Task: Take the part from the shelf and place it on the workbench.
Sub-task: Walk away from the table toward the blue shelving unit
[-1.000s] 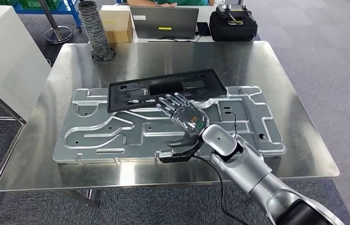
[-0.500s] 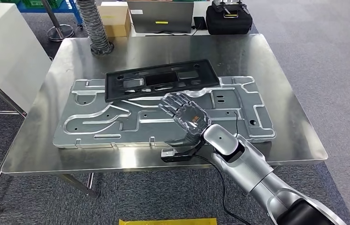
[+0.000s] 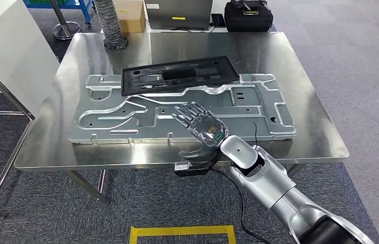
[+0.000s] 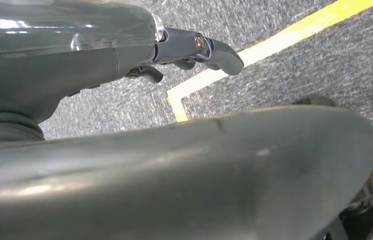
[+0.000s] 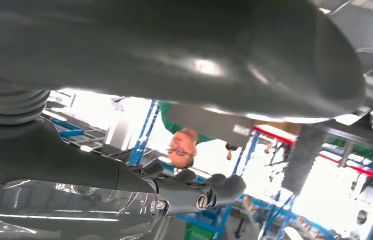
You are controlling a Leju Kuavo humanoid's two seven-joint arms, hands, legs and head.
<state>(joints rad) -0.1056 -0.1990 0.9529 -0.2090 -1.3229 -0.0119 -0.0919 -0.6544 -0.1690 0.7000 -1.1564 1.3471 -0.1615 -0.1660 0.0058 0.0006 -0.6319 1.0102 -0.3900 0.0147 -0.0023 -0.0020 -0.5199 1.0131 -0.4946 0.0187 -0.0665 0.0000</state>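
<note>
On the steel workbench (image 3: 299,91) I count two parts: one large silvery stamped panel (image 3: 126,119) lying flat, and one black plastic part (image 3: 180,75) resting on the panel's far edge, a little left of the table's middle. At the far left corner stands one grey ribbed hose (image 3: 110,25); beside it is one cardboard box (image 3: 130,12), then one laptop (image 3: 179,9) and one black bag (image 3: 248,14), all behind the table's far edge. On the carpet near the robot is one yellow tape outline (image 3: 182,233).

The black part is a long, shallow rectangular frame with a raised rim, several recessed pockets and a dark rectangular opening near its middle. It lies flat, slightly askew to the panel beneath it, and no hand touches it.

The right hand (image 3: 201,124) hangs above the near half of the silvery panel, palm facing away from me, fingers spread and holding nothing; in the right wrist view its dark fingers (image 5: 214,187) stretch out with nothing in them. The left hand (image 4: 194,47) hangs low over the grey carpet by a yellow tape line (image 4: 274,42); its fingers are partly hidden, so I cannot tell how it is set.

Compared with half a second ago the whole view has pulled back: the table sits higher and farther off, more floor and tape show, and the right hand is now nearer the table's front edge, farther from the black part. The part itself lies on the panel as before.
</note>
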